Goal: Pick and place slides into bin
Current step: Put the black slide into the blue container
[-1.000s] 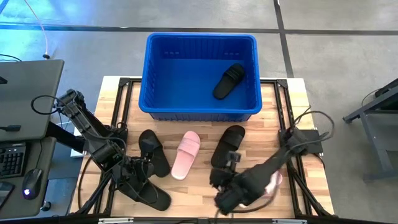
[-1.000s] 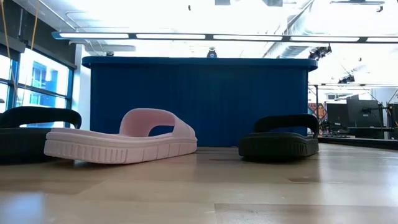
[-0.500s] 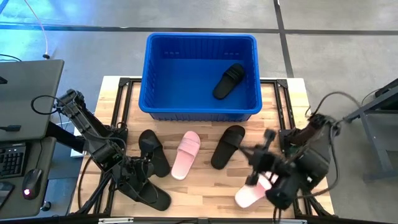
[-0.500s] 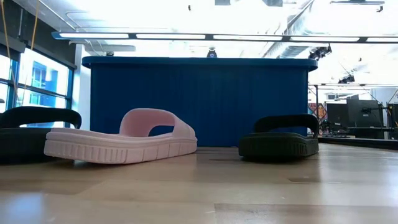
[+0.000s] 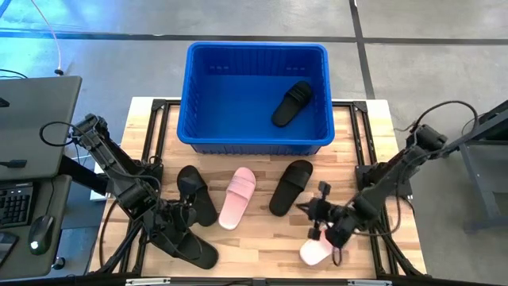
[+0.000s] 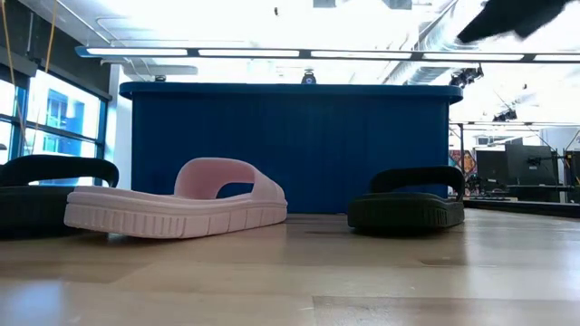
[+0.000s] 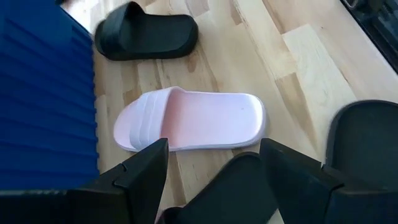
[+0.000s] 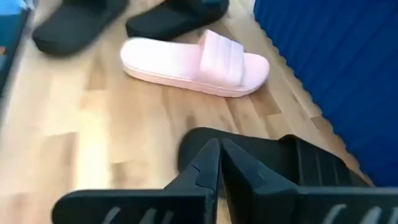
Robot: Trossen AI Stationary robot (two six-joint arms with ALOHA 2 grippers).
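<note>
The blue bin [image 5: 256,94] stands at the table's far side with one black slide [image 5: 291,103] lying in it. On the table lie a black slide [image 5: 196,195], a pink slide [image 5: 236,197], a black slide [image 5: 290,187], a second pink slide [image 5: 316,251] near the front right, and a black slide [image 5: 189,245] at the front left. My left gripper [image 7: 214,146] is open over the black slide behind that front-left one. My right gripper [image 8: 217,144] is shut and empty, just right of the middle black slide [image 8: 273,165]; in the high view it [image 5: 306,208] points toward the table's left. My left gripper stands open over the black slide behind the front-left one. Whether the fingers touch it I cannot tell.
A desk with a keyboard and mouse [image 5: 32,199] stands left of the table. The table's black frame rails [image 5: 367,127] run along both sides. Bare wood [image 5: 262,246] lies between the slides at the front middle.
My right arm has swung from the table's front edge out toward the right and back in, ending with its gripper lower, beside the middle black slide. The pink slide at the front right has come further into view. A dark part of the arm now shows in the low view.
</note>
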